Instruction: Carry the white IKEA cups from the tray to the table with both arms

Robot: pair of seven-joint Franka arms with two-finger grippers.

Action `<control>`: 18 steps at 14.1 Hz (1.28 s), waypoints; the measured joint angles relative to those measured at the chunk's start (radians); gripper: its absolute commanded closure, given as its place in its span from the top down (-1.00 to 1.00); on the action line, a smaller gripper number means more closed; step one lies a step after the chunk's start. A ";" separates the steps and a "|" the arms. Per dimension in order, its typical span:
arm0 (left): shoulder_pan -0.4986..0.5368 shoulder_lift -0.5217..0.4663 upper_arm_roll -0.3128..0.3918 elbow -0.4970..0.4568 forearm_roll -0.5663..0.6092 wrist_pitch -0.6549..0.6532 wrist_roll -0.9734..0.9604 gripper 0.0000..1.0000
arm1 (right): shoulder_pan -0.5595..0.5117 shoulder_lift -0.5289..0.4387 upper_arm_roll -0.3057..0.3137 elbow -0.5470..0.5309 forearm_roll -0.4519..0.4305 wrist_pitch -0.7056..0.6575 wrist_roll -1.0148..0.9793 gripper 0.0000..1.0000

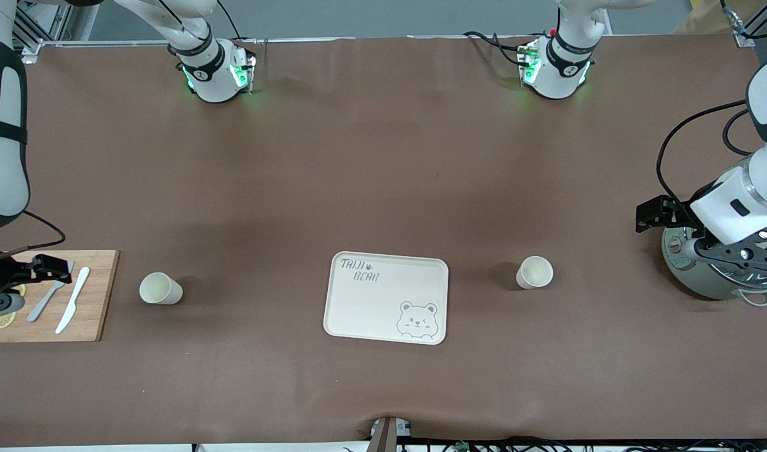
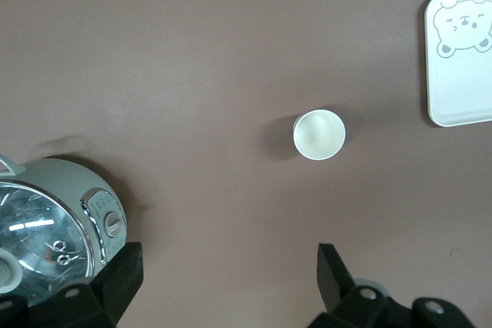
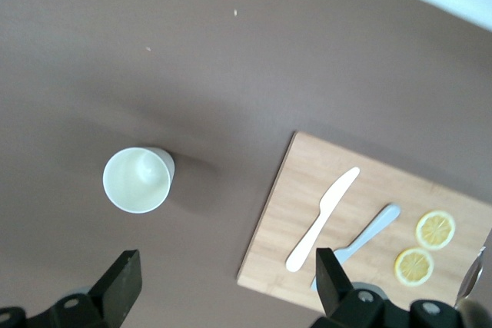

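Note:
Two white cups stand upright on the brown table. One cup [image 1: 534, 272] stands beside the bear tray [image 1: 358, 307] toward the left arm's end; it also shows in the left wrist view [image 2: 319, 134]. The second cup [image 1: 159, 289] stands between the tray and the cutting board, and shows in the right wrist view [image 3: 137, 180]. My left gripper [image 1: 654, 215] is open and empty, over bare table beside the pot [image 2: 231, 286]. My right gripper [image 1: 45, 266] is open and empty, over the cutting board's edge [image 3: 227, 286]. The tray holds nothing.
A wooden cutting board [image 1: 100, 295] at the right arm's end carries a white knife [image 1: 73, 300], a grey knife [image 1: 49, 301] and lemon slices [image 1: 3, 320]. A grey-green pot with a glass lid [image 1: 703, 279] stands at the left arm's end.

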 measured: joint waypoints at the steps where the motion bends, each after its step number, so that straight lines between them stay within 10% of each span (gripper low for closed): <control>1: -0.001 0.000 0.000 0.000 0.000 0.000 0.000 1.00 | 0.004 -0.013 0.006 0.004 0.021 -0.011 0.021 1.00; 7: -0.003 0.001 0.000 -0.002 0.000 0.000 0.000 1.00 | 0.077 -0.093 0.062 0.058 0.052 -0.215 0.543 1.00; 12: 0.000 0.002 0.002 -0.002 0.012 0.000 0.000 1.00 | 0.020 -0.214 0.050 0.053 0.106 -0.418 0.567 1.00; 18: 0.003 0.010 0.007 -0.005 0.013 0.005 0.000 1.00 | 0.008 -0.205 0.050 -0.007 0.036 -0.310 0.518 1.00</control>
